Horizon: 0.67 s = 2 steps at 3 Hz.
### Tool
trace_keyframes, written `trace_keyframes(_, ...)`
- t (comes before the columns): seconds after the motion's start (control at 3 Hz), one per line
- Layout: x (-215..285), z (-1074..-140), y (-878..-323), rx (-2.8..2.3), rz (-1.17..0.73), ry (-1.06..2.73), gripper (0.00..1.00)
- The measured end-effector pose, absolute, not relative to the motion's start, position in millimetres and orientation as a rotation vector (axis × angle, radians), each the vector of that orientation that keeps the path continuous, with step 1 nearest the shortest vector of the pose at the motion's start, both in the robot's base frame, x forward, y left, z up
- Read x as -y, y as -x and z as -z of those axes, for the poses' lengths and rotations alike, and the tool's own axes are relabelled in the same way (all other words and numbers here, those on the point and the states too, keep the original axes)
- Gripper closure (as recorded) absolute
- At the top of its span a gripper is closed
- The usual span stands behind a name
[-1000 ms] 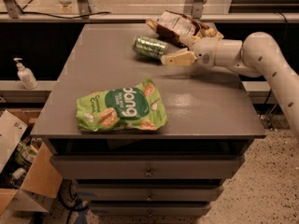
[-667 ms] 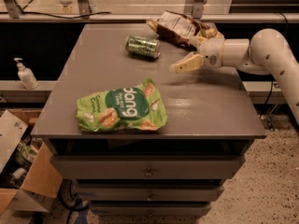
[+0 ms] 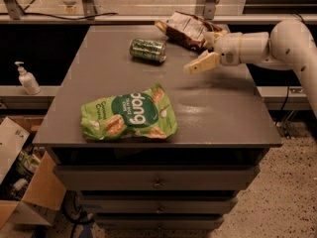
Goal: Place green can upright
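Note:
The green can (image 3: 147,49) lies on its side at the back middle of the grey table (image 3: 223,108), its silver end facing right. My gripper (image 3: 193,67) hovers just above the tabletop to the right of the can, about one can's length away and not touching it. It points left and slightly down from the white arm (image 3: 277,46) that reaches in from the right. The gripper holds nothing.
A crumpled brown snack bag (image 3: 185,29) lies at the back edge, right behind the gripper. A flat bright-green "dang" bag (image 3: 130,114) rests near the front left. Off the table, a sanitizer bottle (image 3: 26,78) and a cardboard box (image 3: 29,192) stand at the left.
The gripper was right against the can and has drawn back to the right and slightly toward the front. The can has rolled a little to the left, still on its side.

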<state>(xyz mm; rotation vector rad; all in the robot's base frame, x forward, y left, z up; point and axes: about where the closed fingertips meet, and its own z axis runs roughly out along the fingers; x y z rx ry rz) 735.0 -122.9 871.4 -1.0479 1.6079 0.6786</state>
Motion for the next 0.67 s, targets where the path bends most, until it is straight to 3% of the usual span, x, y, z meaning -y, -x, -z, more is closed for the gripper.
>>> trace_keyframes(0.67, 89.6, -887.8, -763.9, -1.603, -0.595, 1.171, 0.0)
